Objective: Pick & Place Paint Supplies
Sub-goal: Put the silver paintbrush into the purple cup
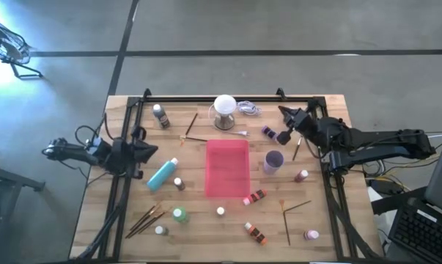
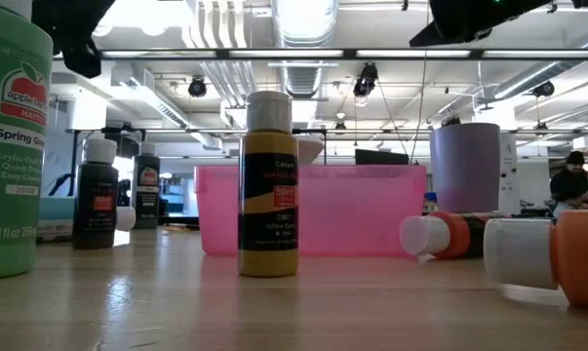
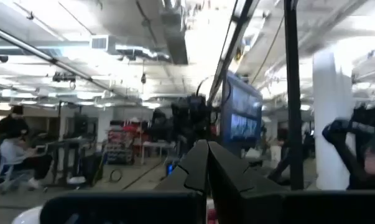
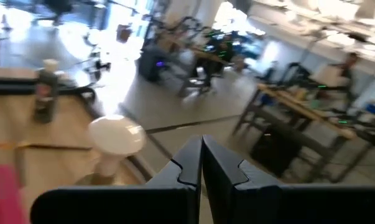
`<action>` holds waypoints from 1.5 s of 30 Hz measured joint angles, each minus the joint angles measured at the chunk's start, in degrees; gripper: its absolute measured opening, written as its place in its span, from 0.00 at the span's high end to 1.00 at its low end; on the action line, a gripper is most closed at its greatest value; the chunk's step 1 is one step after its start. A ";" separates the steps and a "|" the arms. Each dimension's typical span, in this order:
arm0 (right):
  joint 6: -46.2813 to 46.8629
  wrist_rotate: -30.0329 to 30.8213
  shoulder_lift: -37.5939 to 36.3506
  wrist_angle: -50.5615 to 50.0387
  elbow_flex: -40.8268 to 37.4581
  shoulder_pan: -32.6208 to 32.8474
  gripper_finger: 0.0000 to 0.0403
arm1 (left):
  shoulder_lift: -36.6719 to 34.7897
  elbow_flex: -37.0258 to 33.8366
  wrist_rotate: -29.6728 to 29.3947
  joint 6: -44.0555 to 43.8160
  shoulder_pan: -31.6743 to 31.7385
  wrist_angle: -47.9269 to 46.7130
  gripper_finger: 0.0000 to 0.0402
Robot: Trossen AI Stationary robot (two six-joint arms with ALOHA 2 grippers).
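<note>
While both arms are held raised off the desk (image 1: 96, 220), the left gripper (image 1: 152, 152) is poised at the left edge beside the teal bottle (image 1: 163, 174), fingers (image 3: 199, 168) pressed together on nothing; the right gripper (image 1: 283, 111) is stretched toward the far right corner, fingers (image 4: 199, 163) likewise closed and empty; paint bottles are scattered around the pink tray (image 1: 227, 167); "Spring Green" and "8 fl oz" are read on the green bottle (image 2: 11, 146)

The tray (image 1: 227, 168) lies mid-surface (image 1: 206, 235). Behind it stands the ball-topped stand (image 1: 224, 111); left of it lies the large bottle (image 1: 163, 174) on its side, right of it the cup (image 1: 273, 161). Brushes (image 1: 146, 218) lie at the front left — small bottles (image 1: 255, 233) scattered in front.
</note>
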 joint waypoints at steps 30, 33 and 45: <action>-0.54 0.26 5.46 3.46 -0.48 -12.03 0.98 | 48.38 49.37 -28.60 0.83 7.40 -60.09 0.60; -0.54 0.24 5.53 3.46 -0.48 -12.03 0.98 | 52.11 51.04 -28.54 2.92 10.10 -65.09 0.58; -0.52 0.20 5.55 3.44 -0.48 -12.01 0.98 | 63.29 56.05 -3.84 5.08 28.93 -75.23 0.58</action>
